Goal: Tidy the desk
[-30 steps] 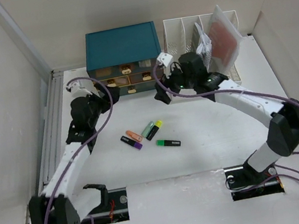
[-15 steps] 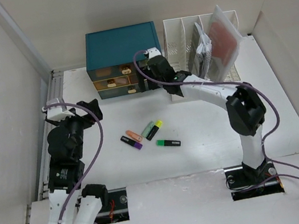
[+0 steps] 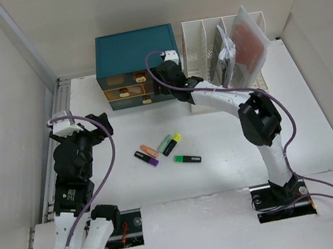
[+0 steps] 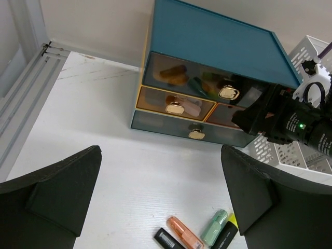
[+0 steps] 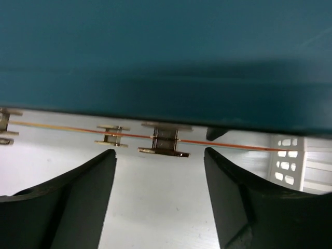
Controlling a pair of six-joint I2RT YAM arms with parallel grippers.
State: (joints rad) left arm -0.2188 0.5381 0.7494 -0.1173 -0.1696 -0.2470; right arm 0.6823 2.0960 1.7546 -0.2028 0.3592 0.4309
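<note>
Bench (image 3: pixel 239 170) spreads white beneath both arms, markers (image 3: pixel 166 149) loose mid-surface, cabinet (image 3: pixel 134 49) at the far edge. Right jaws parted, straddling a drawer knob (image 5: pixel 165 144) dead ahead, possibly the middle drawer. Left jaws wide, empty, hanging well back; right is nearer.

Bench (image 3: pixel 226 172): large flat white rectangular top, matte, plain, level. It ran from the arm bases at the near edge to the back wall, boxed in by pale walls left and right. Far middle carried a teal drawer cabinet (image 3: pixel 134 49), far right a white slotted file rack (image 3: pixel 203 37). Five highlighters (image 3: pixel 166 150) lay loose near its centre. Bare white elsewhere.
</note>
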